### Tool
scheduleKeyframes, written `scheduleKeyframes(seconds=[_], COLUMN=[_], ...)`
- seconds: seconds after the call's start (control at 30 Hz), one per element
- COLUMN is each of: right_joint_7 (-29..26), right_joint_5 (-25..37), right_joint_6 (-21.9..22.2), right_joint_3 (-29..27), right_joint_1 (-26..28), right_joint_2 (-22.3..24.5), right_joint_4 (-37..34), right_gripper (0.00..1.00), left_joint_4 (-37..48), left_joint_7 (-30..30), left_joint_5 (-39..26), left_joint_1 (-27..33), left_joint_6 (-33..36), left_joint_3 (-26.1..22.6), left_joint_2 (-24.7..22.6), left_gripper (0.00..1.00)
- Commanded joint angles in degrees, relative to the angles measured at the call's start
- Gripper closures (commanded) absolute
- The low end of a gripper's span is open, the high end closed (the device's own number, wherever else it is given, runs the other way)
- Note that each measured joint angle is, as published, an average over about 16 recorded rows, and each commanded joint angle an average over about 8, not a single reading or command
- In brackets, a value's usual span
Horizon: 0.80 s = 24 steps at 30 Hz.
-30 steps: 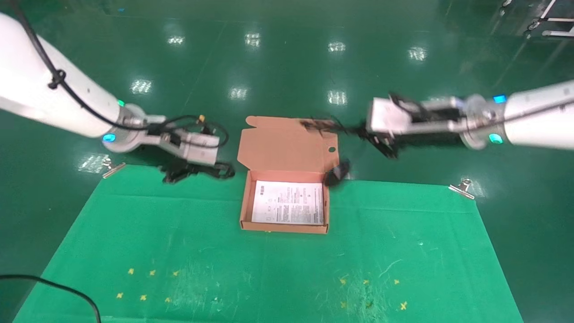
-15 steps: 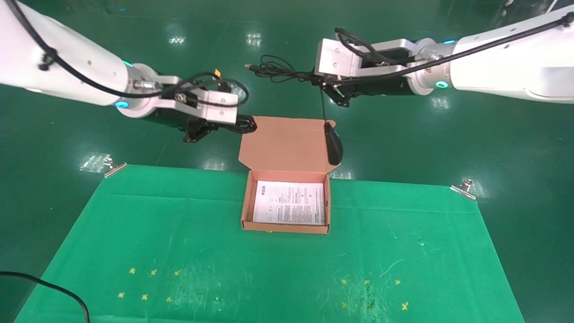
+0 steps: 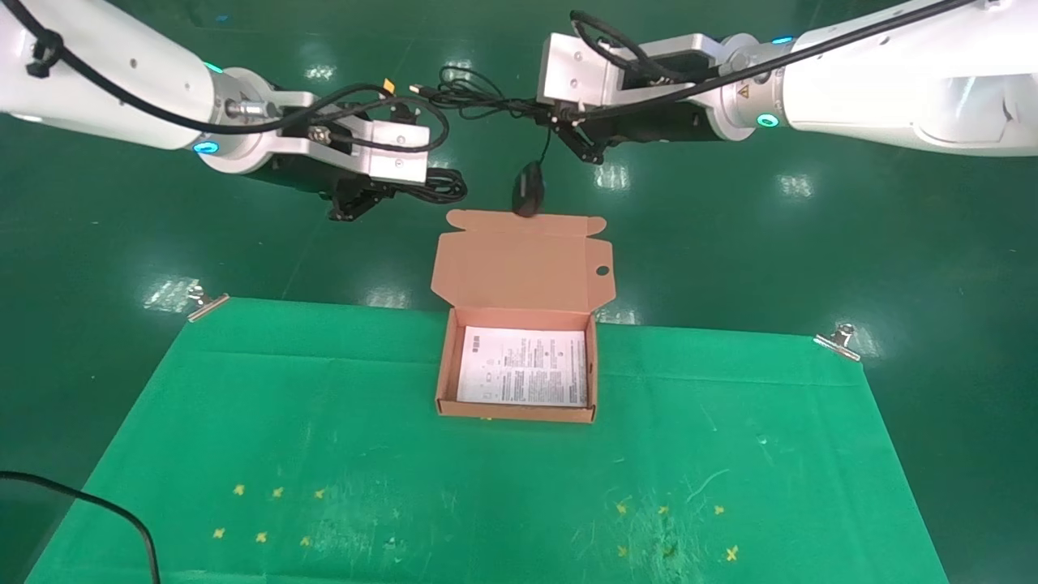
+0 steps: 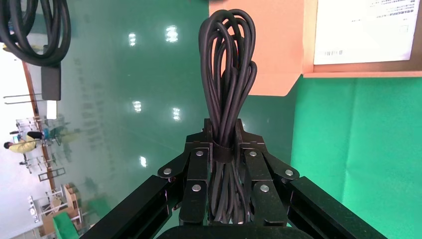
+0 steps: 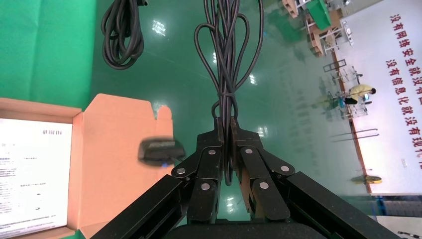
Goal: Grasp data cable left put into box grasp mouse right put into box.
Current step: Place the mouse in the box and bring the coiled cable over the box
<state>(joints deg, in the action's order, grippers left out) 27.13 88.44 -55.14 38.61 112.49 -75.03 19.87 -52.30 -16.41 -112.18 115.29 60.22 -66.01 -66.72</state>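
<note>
The orange-pink box [image 3: 516, 414] lies open on the green mat, lid flap raised behind it, a printed white sheet in its bottom. My left gripper [image 3: 381, 191] is shut on the coiled data cable [image 3: 442, 185], held in the air behind and left of the box; the wrist view shows the bundle [image 4: 226, 74] clamped between the fingers [image 4: 196, 164]. My right gripper [image 3: 572, 134] is shut on the mouse's thin cord [image 3: 466, 91]. The mouse [image 3: 529, 188] hangs by the cord just above the lid's top edge; it also shows in the right wrist view [image 5: 160, 149], with the cord [image 5: 226, 59] there too.
The green mat [image 3: 324, 454] covers the table, clipped at its back corners [image 3: 838, 339]. Yellow marks [image 3: 268, 511] lie near the front. A black cable [image 3: 97, 511] crosses the front left corner. Shiny green floor lies behind the table.
Both arms have risen and moved toward the middle behind the box. The mouse has swung from beside the box's right wall up to above the lid's top edge.
</note>
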Motion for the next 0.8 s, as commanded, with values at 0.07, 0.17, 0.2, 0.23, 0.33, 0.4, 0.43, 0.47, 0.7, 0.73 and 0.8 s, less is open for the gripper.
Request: scheduleKeyframes(seconds=[0.07,0.17,0.2,0.23,0.33,0.4,0.43,0.47,0.7,0.73,0.8], right_joint_7=[0.9,1.0,1.0,1.0,0.8,0.8,0.8,0.7,1.0,1.0,0.8], right_joint_5=[-0.2,-0.3,-0.3,-0.3,-0.3,-0.3,-0.3,-0.3,0.1,0.1,0.0], right_joint_6=[0.1,0.0,0.0,0.0,0.0,-0.1,-0.1,-0.1,2.3,2.8,3.7], right_joint_3=[-0.2,-0.2,-0.2,-0.2,-0.2,-0.1,0.0,0.0,1.2,1.6,2.3], right_joint_1=[0.7,0.9,0.9,0.8,0.7,0.5,0.4,0.1,-2.7,-3.3,-4.4], right_joint_2=[-0.7,-0.8,-0.7,-0.7,-0.5,-0.5,-0.5,-0.6,-2.0,-2.2,-2.5], right_joint_4=[-1.2,-1.5,-1.5,-1.4,-1.1,-0.9,-0.8,-0.8,1.0,1.3,1.8], right_gripper=[1.00,1.00,1.00,1.00,1.00,1.00,1.00,1.00,1.00,1.00,1.00], left_joint_4=[-0.2,-0.3,-0.3,-0.2,-0.1,0.1,0.2,0.2,-0.7,-1.1,-2.1], left_joint_7=[-0.1,-0.1,-0.1,-0.1,0.0,-0.2,-0.4,-0.8,-5.2,-5.9,-7.2], left_joint_5=[-0.2,-0.3,-0.2,-0.2,-0.2,-0.1,-0.2,-0.3,-3.0,-3.6,-4.7], left_joint_1=[0.4,0.5,0.5,0.5,0.4,0.1,-0.1,-0.4,-1.9,-2.0,-1.9], left_joint_6=[0.0,0.1,0.1,0.1,0.2,0.3,0.4,0.6,3.2,3.8,5.0], left_joint_3=[0.0,0.0,0.0,0.0,0.0,-0.1,-0.1,-0.3,-1.9,-2.2,-2.7], left_joint_2=[0.0,0.0,0.0,0.0,0.0,0.1,0.2,0.4,2.7,3.1,4.0], left_gripper=[1.00,1.00,1.00,1.00,1.00,1.00,1.00,1.00,1.00,1.00,1.00])
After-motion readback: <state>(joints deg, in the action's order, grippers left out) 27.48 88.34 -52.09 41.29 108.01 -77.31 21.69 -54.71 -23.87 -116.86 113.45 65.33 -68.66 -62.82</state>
